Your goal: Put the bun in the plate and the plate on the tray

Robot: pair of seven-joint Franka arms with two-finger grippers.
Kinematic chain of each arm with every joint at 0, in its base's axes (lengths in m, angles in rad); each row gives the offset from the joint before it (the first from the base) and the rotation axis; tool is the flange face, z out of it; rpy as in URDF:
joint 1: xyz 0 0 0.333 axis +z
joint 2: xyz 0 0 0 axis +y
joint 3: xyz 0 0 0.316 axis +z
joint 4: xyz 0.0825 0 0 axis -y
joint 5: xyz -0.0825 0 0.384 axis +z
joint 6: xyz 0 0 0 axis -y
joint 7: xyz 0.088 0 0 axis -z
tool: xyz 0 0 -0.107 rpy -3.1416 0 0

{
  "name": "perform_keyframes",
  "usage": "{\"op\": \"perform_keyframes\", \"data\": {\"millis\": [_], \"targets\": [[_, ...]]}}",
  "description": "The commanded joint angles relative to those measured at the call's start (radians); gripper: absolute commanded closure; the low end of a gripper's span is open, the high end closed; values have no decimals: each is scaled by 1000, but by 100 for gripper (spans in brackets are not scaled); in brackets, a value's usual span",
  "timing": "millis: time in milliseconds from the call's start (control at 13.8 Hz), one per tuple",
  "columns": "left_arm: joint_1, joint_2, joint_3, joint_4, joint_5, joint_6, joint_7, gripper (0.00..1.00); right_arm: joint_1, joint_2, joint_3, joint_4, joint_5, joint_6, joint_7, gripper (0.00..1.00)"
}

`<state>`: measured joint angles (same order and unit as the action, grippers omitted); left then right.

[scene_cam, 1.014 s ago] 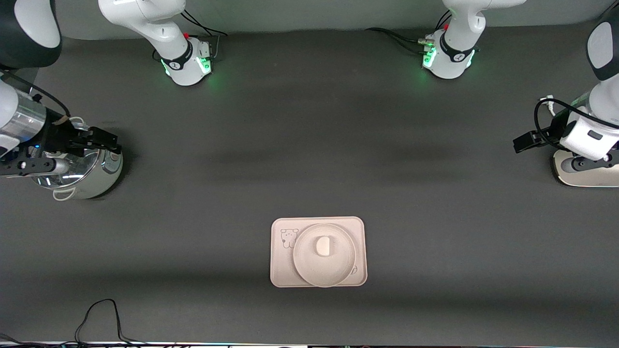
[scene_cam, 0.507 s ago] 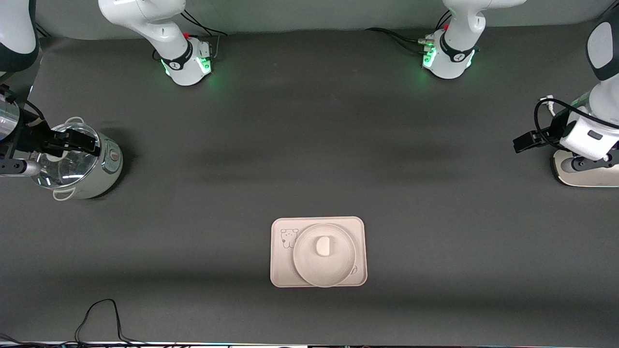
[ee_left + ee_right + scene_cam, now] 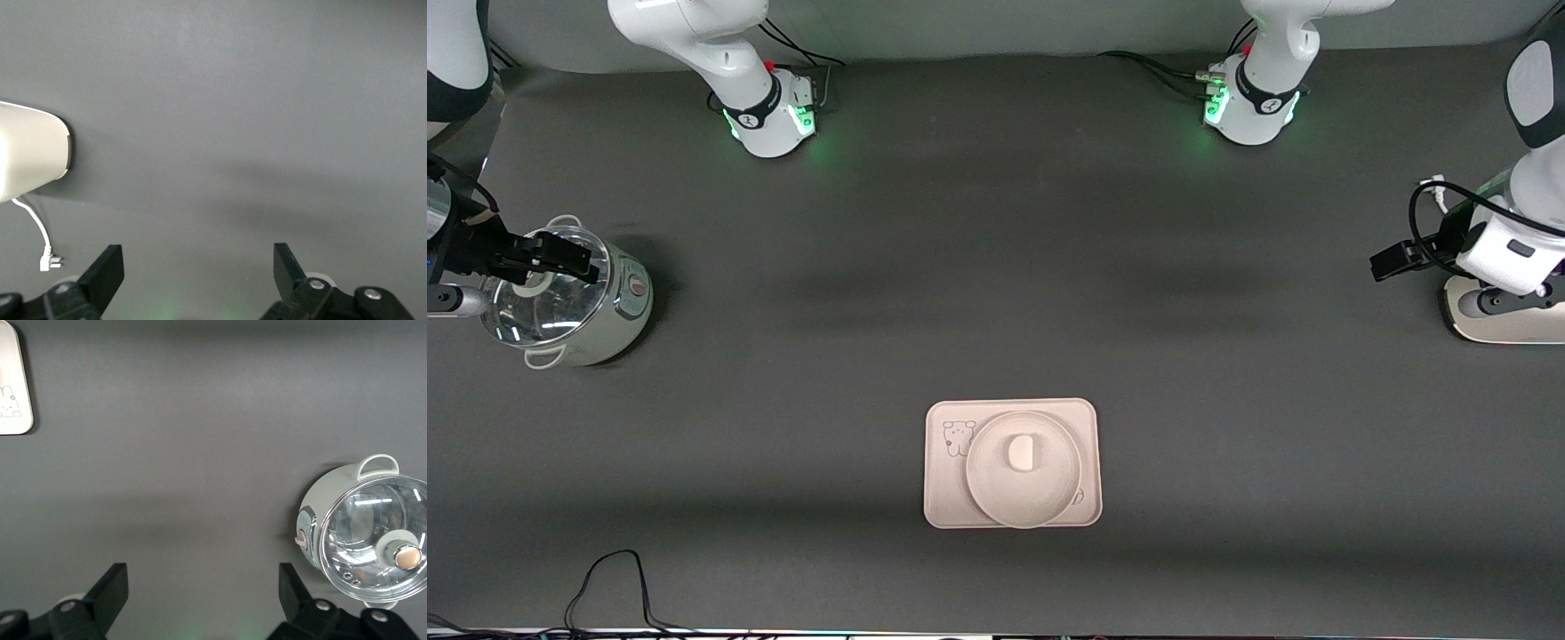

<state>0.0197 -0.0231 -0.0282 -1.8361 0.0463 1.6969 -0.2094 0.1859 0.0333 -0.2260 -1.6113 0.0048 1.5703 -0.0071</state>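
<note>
The cream bun (image 3: 1020, 452) lies in the middle of the round plate (image 3: 1049, 491). The plate rests on the rectangular tray (image 3: 945, 498), which lies mid-table, nearer to the front camera than the arms' bases; one tray corner (image 3: 12, 387) shows in the right wrist view. My right gripper (image 3: 576, 258) hangs open and empty over the pot at the right arm's end, its fingers (image 3: 113, 588) wide apart. My left gripper (image 3: 1389, 263) waits open and empty at the left arm's end, with only bare mat between its fingers (image 3: 107, 268).
A pale green pot with a glass lid (image 3: 574, 307) (image 3: 370, 533) stands at the right arm's end. A white appliance (image 3: 1503, 322) (image 3: 30, 153) with a loose plug (image 3: 48, 261) sits at the left arm's end. A black cable (image 3: 614, 578) lies by the near edge.
My right gripper has drawn back over the pot toward the right arm's end of the table. The left arm, bun, plate and tray have not moved.
</note>
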Motion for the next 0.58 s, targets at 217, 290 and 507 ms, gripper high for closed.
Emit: {"op": "perform_keyframes", "data": {"millis": [217,290,507], "targets": [[-6,25,1,72,-5,-11,8,0,9,-15,-3,-7,-23,10,-10,0],[-4,28,1,77,-5,-13,10,0,7,-12,-4,-3,-23,10,-7,0],[-4,31,1,78,-6,-13,13,0,6,-6,-4,5,-23,10,-11,0]]}}
